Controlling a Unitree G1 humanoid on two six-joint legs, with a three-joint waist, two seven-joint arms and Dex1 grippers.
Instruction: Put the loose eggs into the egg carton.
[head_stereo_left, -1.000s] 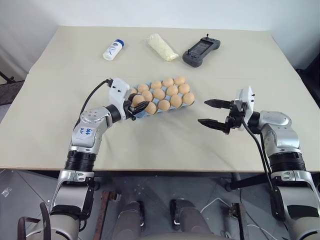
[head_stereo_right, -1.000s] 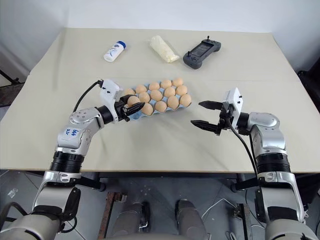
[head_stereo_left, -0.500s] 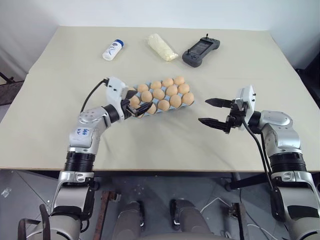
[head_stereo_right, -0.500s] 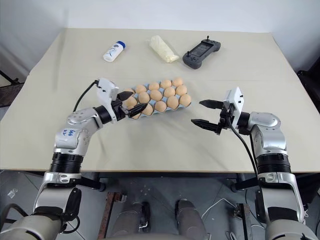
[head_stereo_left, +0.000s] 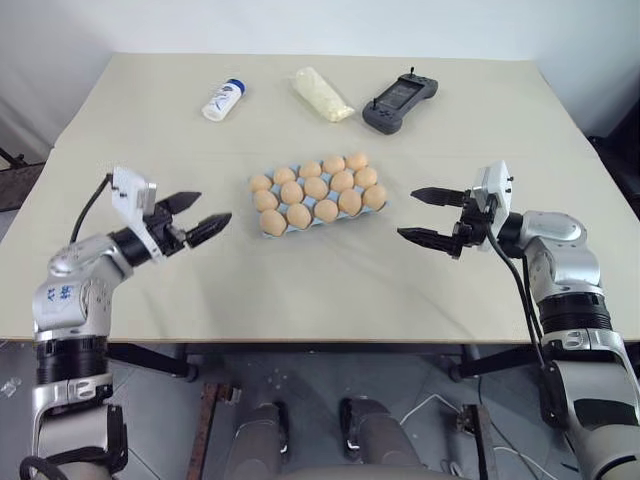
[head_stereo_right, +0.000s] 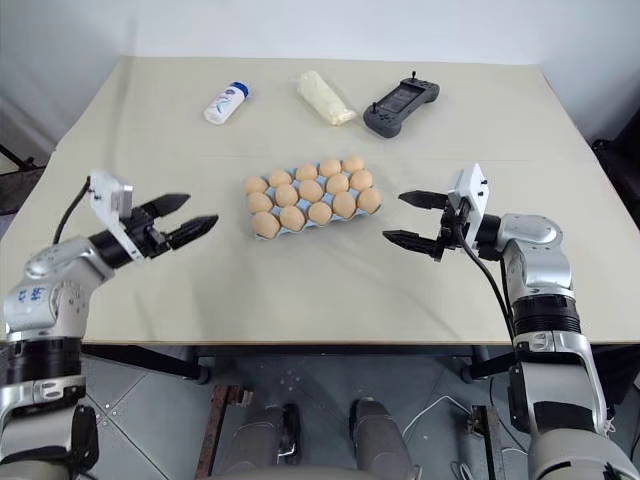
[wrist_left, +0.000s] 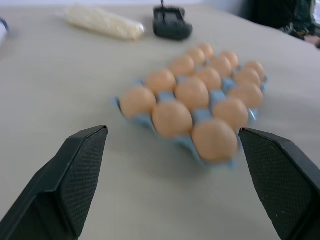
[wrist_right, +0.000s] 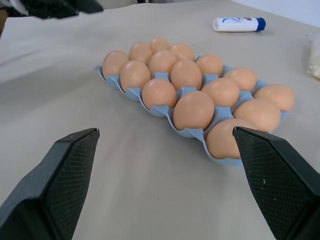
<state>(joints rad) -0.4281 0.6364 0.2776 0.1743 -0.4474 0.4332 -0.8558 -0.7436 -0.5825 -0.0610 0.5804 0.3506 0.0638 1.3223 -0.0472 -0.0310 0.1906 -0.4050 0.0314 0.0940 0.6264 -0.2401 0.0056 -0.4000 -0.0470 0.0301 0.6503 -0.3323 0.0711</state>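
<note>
The left gripper and right gripper hung with fingers spread and empty, flanking the egg carton at mid-table. Its cups held 15 eggs. Farther back lay a white bottle, a wrapped packet and a controller.

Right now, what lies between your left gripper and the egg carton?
Nothing: in the left eye view, bare table separates the open left gripper from the egg carton, whose cups hold eggs.
</note>
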